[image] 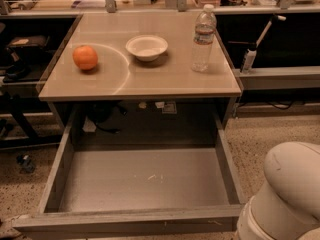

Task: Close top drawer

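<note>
The top drawer (100,184) is pulled fully out below the tabletop. It is wide, shallow and grey, with a bare scuffed bottom and nothing inside. Its flat front panel (130,223) lies along the bottom edge of the view. A white rounded part of my arm (287,194) fills the bottom right corner, just right of the drawer's right front corner. The gripper is out of view; only this arm segment shows.
On the beige tabletop (165,81) stand an orange (85,57) at left, a white bowl (146,47) in the middle and a clear water bottle (204,38) at right. Dark shelving and cables sit at left, and speckled floor (270,129) lies at right.
</note>
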You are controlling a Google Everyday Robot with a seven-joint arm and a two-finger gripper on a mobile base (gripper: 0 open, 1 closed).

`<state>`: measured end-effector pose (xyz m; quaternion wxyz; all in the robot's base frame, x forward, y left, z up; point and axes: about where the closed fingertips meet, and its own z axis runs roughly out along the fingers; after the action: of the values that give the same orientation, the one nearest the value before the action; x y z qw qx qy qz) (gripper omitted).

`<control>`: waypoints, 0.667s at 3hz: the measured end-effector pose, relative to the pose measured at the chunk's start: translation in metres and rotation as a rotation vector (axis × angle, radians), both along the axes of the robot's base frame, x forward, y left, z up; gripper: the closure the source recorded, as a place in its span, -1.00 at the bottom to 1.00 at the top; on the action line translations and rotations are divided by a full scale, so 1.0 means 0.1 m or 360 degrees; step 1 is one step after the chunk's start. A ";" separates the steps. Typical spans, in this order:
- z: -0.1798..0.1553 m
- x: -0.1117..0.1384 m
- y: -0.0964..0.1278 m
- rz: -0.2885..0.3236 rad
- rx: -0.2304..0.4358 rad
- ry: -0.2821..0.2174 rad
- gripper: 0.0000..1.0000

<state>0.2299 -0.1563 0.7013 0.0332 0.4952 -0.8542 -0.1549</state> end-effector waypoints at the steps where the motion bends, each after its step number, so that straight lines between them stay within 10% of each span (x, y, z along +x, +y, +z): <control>1: 0.00 0.00 0.00 0.0000 0.0000 0.0000 1.00; 2: -0.23 0.18 0.10 -0.0052 0.0056 -0.0026 1.00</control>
<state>0.2475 -0.1459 0.6780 0.0150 0.4830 -0.8595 -0.1664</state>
